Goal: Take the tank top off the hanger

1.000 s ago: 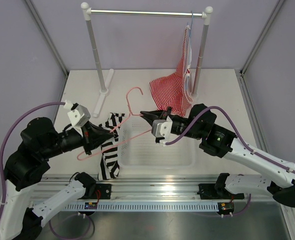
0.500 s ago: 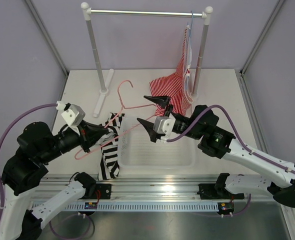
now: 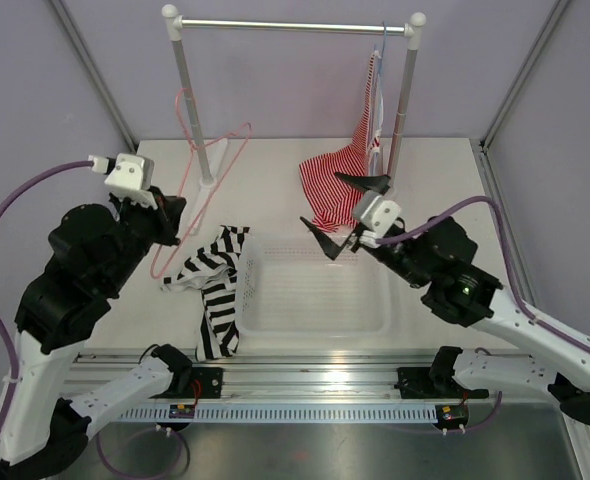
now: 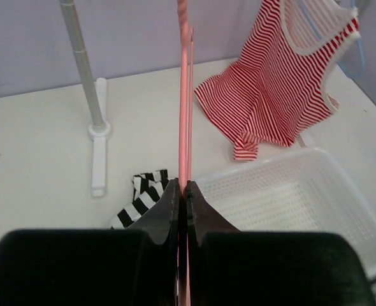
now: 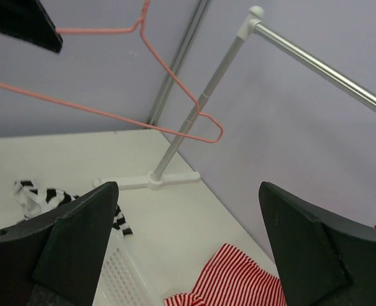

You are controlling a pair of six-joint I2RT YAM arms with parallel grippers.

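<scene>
The pink hanger (image 3: 222, 135) is held up bare at the back left, its hook close to the rack's left post. My left gripper (image 3: 175, 215) is shut on its wire; the left wrist view shows the wire (image 4: 185, 95) pinched between the closed jaws (image 4: 186, 189). The black and white striped tank top (image 3: 211, 285) lies crumpled on the table, off the hanger, partly against the basket's left rim (image 4: 142, 194) (image 5: 40, 194). My right gripper (image 3: 318, 198) hovers over the basket's back edge, open and holding nothing (image 5: 188, 242).
A white basket (image 3: 320, 328) sits in the middle of the table. A clothes rack (image 3: 295, 25) stands at the back; from its right end a red-and-white striped top (image 3: 340, 180) hangs on a pale blue hanger (image 3: 380, 60), just behind my right gripper.
My right gripper opened, let go of the hanger and drew back to the right. My left arm lifted the hanger up and back to the left, and the tank top stayed on the table.
</scene>
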